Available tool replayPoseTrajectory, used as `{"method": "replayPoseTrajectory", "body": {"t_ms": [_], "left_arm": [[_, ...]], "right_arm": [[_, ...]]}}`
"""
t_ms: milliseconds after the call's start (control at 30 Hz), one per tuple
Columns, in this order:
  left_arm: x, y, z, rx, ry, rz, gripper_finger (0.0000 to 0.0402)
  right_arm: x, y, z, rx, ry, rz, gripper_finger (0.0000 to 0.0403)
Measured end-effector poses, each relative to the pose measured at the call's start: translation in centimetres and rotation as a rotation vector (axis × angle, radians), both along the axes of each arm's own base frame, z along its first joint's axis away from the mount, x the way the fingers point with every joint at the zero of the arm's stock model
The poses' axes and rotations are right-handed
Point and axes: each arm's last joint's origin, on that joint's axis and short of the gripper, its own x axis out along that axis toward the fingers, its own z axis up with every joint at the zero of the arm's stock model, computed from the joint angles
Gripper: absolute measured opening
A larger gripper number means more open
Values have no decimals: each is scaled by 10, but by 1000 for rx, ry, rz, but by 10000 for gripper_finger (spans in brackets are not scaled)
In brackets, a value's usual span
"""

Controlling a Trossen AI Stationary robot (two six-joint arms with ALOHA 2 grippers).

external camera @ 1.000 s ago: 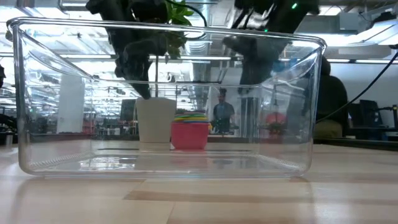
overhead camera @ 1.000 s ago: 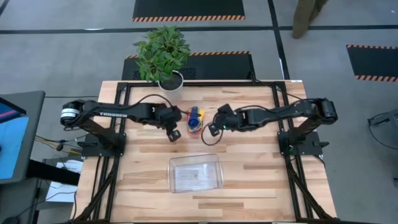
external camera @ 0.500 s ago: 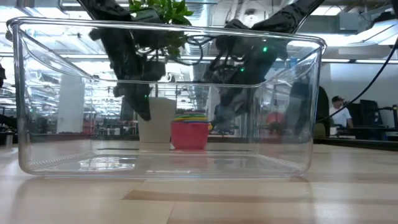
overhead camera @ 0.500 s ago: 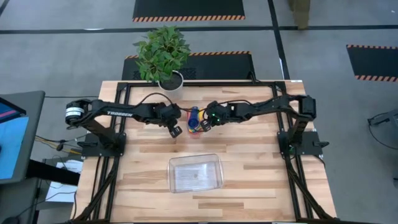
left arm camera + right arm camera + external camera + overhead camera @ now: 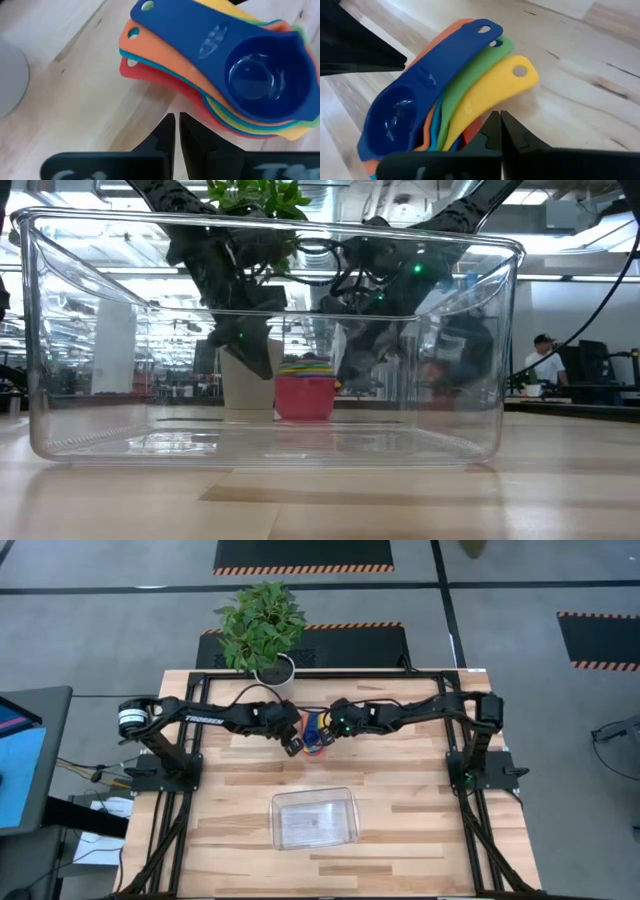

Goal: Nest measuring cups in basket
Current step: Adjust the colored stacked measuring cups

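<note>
Left gripper point(image 5: 176, 131) and right gripper point(image 5: 500, 131) both pinched closed, empty, flanking stacked measuring cups point(image 5: 316, 732); basket point(image 5: 315, 817) well apart.

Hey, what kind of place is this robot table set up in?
Probably a robotics lab or industrial workshop: the wooden table stands on grey floor beside hazard-striped mats, and the low view shows a big hall with ceiling lights and a person at a desk.

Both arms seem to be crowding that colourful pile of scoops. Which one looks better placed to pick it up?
Hard to call; slightly the right. Both the left gripper and the right gripper flank the stacked measuring cups, fingers shut. The right wrist view faces the fanned handles, which look easiest to pinch. The basket sits equally near both.
</note>
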Motion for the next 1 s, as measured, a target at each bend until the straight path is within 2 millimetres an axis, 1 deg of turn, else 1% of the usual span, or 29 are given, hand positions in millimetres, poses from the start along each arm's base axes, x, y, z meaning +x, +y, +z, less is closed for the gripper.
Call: {"method": "replayPoseTrajectory", "body": {"t_ms": [67, 133, 233, 367, 500, 600, 833, 1000], "left_arm": [[4, 1, -2, 4, -14, 0, 11], [2, 1, -6, -4, 9, 1, 11], [8, 2, -11, 2, -13, -5, 11], [16, 4, -21, -14, -21, -17, 11], [27, 5, -16, -11, -51, -21, 11], [30, 6, -10, 14, -42, -43, 11], [27, 5, -11, 2, 8, -61, 11], [22, 1, -11, -25, 55, -74, 11]], "right_arm": [[-1, -2, 0, -5, 6, 3, 5], [0, -3, -2, -13, 11, 9, 10], [0, -3, -2, -13, 11, 12, 15], [1, -1, -1, -18, -4, 18, 7], [3, 0, 0, -19, -22, 22, 8], [3, 1, 0, -18, -22, 26, 15], [3, 5, -1, -8, -10, 36, 6], [1, 8, 0, -4, 17, 32, 23]]}}
